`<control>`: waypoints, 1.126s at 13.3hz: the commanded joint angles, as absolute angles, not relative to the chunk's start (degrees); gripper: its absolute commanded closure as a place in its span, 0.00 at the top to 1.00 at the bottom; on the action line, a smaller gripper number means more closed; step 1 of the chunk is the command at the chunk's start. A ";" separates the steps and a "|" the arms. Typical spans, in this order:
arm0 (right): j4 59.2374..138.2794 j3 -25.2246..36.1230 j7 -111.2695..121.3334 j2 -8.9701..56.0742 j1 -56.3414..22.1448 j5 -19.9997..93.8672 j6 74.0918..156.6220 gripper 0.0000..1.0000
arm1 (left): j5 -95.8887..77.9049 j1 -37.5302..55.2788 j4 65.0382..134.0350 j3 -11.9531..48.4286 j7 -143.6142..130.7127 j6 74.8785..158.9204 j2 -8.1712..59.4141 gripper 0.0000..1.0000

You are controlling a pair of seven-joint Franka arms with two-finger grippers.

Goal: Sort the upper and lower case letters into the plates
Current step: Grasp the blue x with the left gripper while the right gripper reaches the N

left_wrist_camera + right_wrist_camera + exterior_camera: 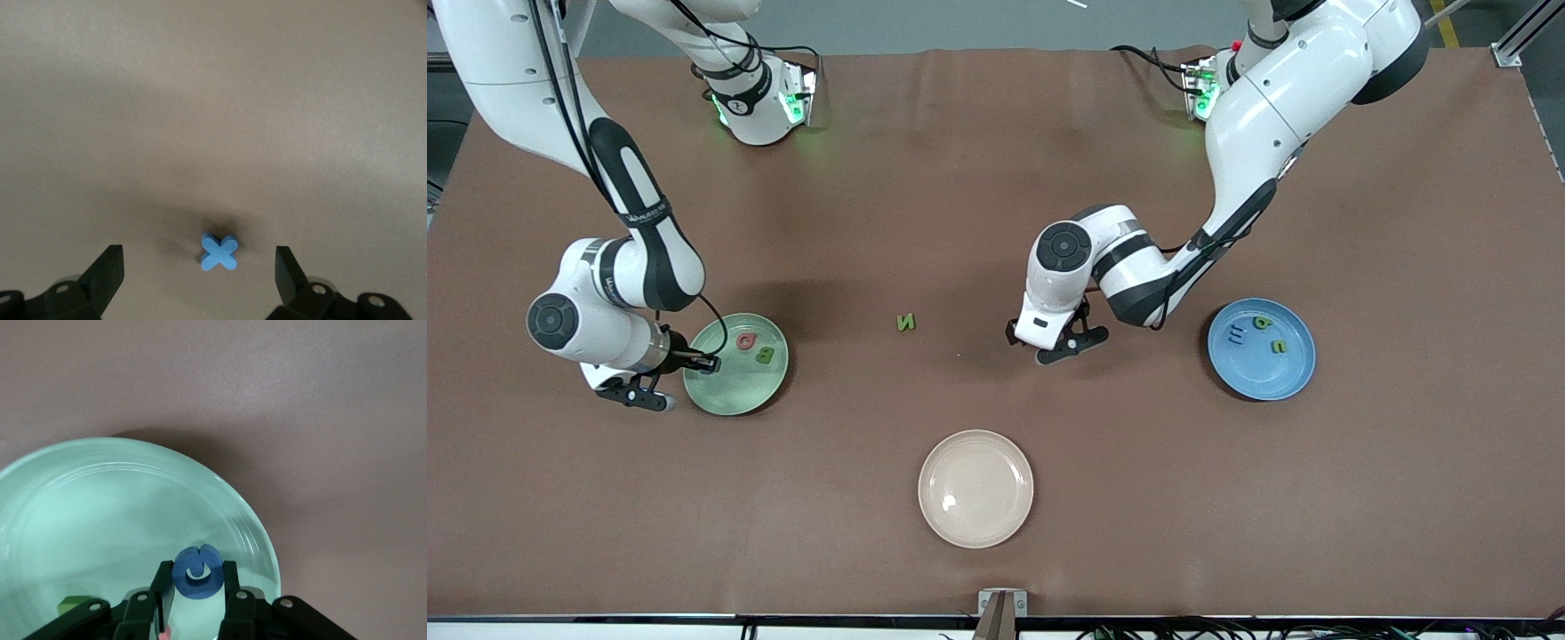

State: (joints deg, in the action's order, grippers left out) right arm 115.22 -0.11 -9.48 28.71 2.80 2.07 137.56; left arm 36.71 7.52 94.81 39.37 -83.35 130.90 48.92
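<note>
Front view first: the green plate sits at mid-left of the frame with a red letter and a green letter in it, and the right gripper is at the plate's left rim. The blue plate is at mid-right holding three letters. A loose green N lies on the brown table just above centre, and a cream plate sits lower centre, not part of the sort. The left gripper hangs low over bare table right of centre.

Left wrist view: jaws spread wide, nothing held, with a blue x lying flat near the bottom centre, between the fingertips.

Right wrist view: jaws nearly shut, pinching a round blue letter over the green plate, bottom centre of frame.

My guess is these letters are light, stiff foam or plastic, so they'd skid easily. For the x I'd squeeze across two opposite arms, down low
</note>
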 commanded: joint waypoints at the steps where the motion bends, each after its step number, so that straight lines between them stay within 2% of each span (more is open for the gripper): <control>1: 117.16 -1.05 -8.96 28.12 3.87 1.49 138.96 0.02 | 36.91 9.13 93.34 39.02 -83.50 131.22 50.53 0.96; 3: 117.16 -1.05 -9.05 28.12 3.69 1.58 138.52 0.05 | 36.48 10.28 93.25 37.37 -83.32 131.31 50.97 0.90; 4: 117.07 -1.05 -9.14 28.12 3.69 1.50 138.43 0.21 | 36.39 11.24 93.25 36.57 -83.23 131.31 50.98 0.86; 5: 116.81 -1.05 -9.14 28.12 3.69 1.58 137.99 0.68 | 36.30 11.42 93.25 36.39 -82.88 131.31 50.98 0.81; 6: 116.55 -1.14 -9.58 28.04 3.69 1.58 137.73 1.00 | 36.30 11.43 93.25 36.39 -82.71 131.31 51.06 0.76; 12: 105.66 -1.41 -14.56 27.51 1.07 2.11 120.69 1.00 | 36.39 11.51 93.16 36.39 -82.27 131.40 51.15 0.39; 15: 105.21 -1.41 -28.51 26.72 -6.30 2.20 119.88 1.00 | 37.09 11.51 92.46 36.21 -82.27 131.57 51.50 0.32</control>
